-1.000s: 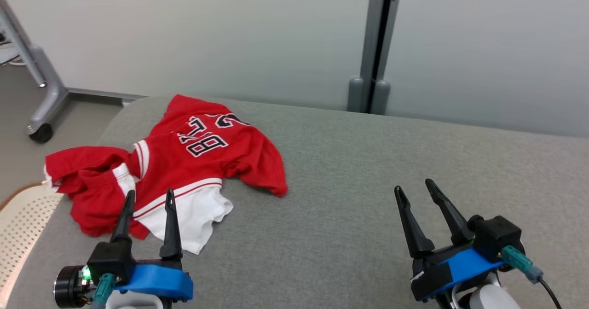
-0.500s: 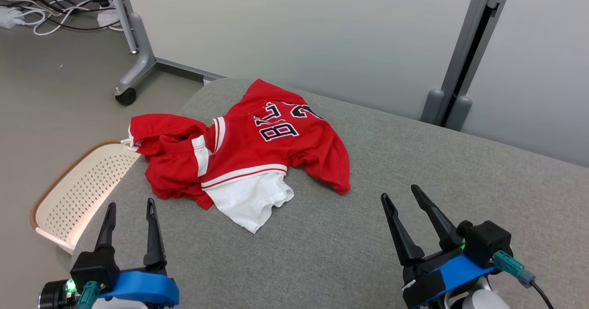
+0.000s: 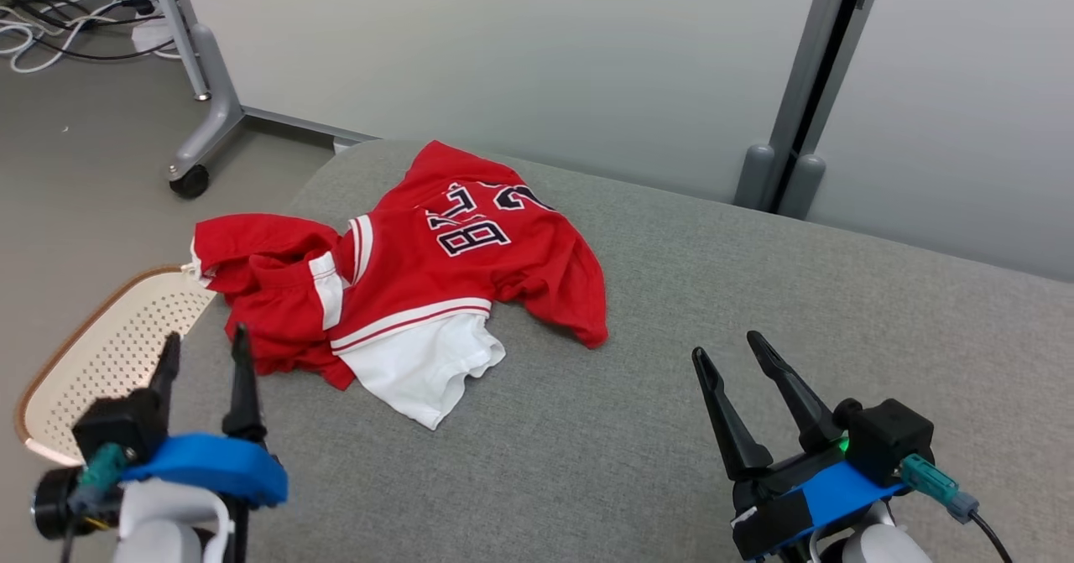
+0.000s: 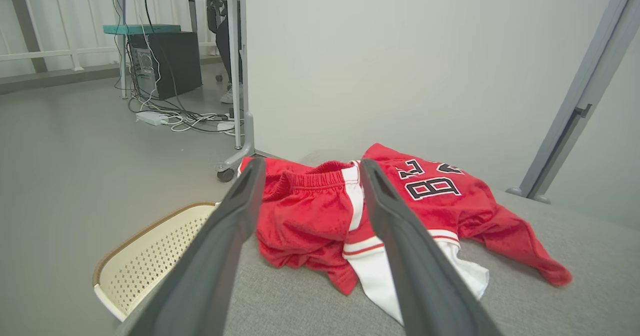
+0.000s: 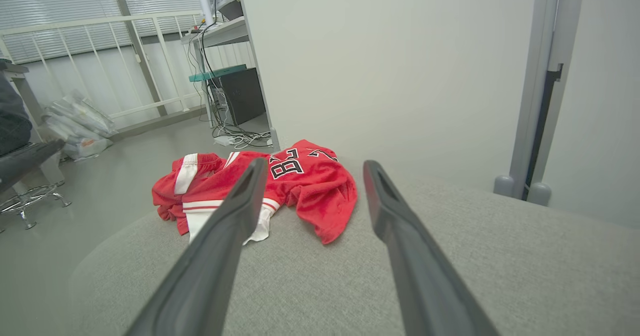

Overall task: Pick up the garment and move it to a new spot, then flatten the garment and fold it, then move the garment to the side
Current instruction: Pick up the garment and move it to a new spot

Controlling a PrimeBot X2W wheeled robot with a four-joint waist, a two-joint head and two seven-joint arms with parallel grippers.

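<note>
At the near left of the grey cushion (image 3: 671,311), the left gripper (image 3: 205,338) hangs with its two dark fingers spread wide and nothing between them. Its own wrist view looks straight along those fingers onto the bunched red end of the garment (image 3: 419,269), which lies just ahead of the tips and apart from them. At the near right, the right gripper (image 3: 726,345) is likewise spread and empty, with a broad stretch of bare cushion between it and the cloth. From there the garment lies ahead and off to the left, and its closest part is the red tip that trails toward the middle of the cushion. The garment is a crumpled red jersey with a white panel and dark lettering. It rests on the far left part of the cushion, with its long axis running left to right across both grippers' line of reach. The gathered end hangs at the cushion's left edge beside the perforated cream basket (image 3: 92,353) on the floor. The left arm is clearly the nearer one. A short forward reach looks enough to take the bunched end, while the right arm would have to cross leftward for the trailing tip.
</note>
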